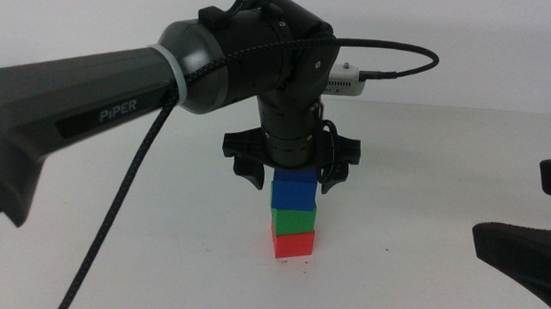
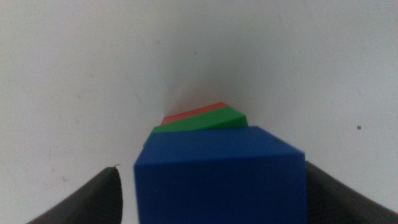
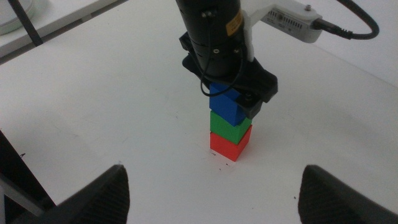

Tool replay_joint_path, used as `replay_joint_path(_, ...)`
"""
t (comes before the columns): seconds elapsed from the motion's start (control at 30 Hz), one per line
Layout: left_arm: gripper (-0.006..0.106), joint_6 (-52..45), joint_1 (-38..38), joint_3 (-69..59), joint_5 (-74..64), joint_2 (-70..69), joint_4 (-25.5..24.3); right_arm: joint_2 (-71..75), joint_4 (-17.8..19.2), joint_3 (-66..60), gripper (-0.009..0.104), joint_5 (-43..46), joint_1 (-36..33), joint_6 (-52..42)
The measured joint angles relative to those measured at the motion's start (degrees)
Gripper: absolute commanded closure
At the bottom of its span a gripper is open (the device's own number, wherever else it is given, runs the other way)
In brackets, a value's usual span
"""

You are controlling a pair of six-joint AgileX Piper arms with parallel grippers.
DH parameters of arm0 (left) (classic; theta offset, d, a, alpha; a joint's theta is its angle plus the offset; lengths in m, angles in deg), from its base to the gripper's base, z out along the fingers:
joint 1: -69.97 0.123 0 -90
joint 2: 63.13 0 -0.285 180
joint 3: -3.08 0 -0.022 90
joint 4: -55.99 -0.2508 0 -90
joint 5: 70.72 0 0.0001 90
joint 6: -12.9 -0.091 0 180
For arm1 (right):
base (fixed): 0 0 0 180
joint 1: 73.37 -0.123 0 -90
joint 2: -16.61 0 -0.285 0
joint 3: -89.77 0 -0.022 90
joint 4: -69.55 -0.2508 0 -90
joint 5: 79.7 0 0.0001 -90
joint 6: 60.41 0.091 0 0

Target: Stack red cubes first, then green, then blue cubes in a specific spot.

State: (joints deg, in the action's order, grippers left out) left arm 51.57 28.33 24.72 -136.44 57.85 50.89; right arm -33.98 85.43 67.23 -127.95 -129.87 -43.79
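At the middle of the white bench [image 1: 427, 183] stands the tower: the small matte bright red cube [image 1: 292, 244] at the bottom, the small matte green cube [image 1: 293, 220] on it, and the small matte deep blue cube [image 1: 293, 189] on top, each twisted a little against the one below. A few tiny dark specks show at the red cube's foot, at about 6 o'clock, so I judge it sits on the marked spot. My left tool [image 1: 290, 171] hangs straight down over the stack, its dark jaws spread to 3 and 9 o'clock of the blue cube with a gap on each side, clamped on nothing. My right tool [image 3: 214, 199] waits well off at 3 o'clock, jaws wide apart. These cubes look light, rigid and not slippery; I would take them on two opposite flat side faces, squarely, since a nudge could topple the tower.
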Motion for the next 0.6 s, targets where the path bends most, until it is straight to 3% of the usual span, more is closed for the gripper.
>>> replay_joint_path(0.23, 0.007, -6.77, 0.00, 3.14, -3.63, -5.44, 0.83, 0.00, 0.00, 0.00, 0.004, 0.00, 0.00, 0.00)
replay_joint_path(0.4, 0.007, -16.25, 0.00, 4.72, -3.68, -16.90, 0.82, 0.00, 0.00, 0.00, 0.004, 0.00, 0.00, 0.00)
replay_joint_path(0.6, 0.007, -20.83, 0.00, 3.40, -3.68, -32.95, -6.28, 0.00, 0.00, 0.00, 0.004, 0.00, 0.00, 0.00)
